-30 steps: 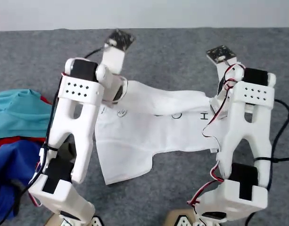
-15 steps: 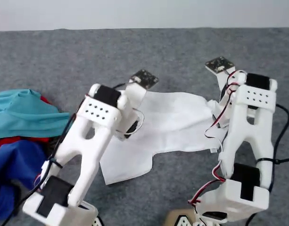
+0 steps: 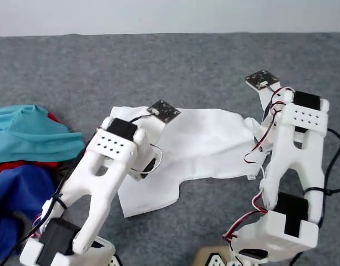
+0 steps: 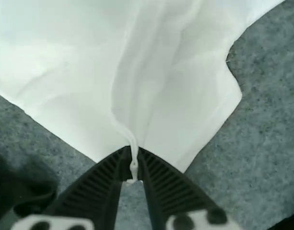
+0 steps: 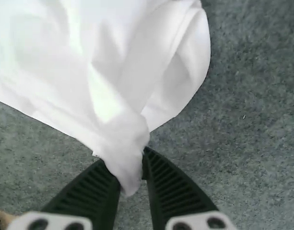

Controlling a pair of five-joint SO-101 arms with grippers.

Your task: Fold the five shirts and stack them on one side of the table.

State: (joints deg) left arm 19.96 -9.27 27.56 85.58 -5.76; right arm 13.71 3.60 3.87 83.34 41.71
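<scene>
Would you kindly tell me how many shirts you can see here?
5: the white shirt is mid-table; the teal shirt is at the left edge, atop the red shirt, with the blue and black shirts lowest. More may be hidden beneath.

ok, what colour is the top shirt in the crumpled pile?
Teal. The crumpled teal cloth shirt shows best in the high view.

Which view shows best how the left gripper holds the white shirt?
The left wrist view: the left gripper is shut on a thin fold of the white shirt. The high view shows its arm over the shirt; the right wrist view, the right gripper pinching another bunch.
</scene>
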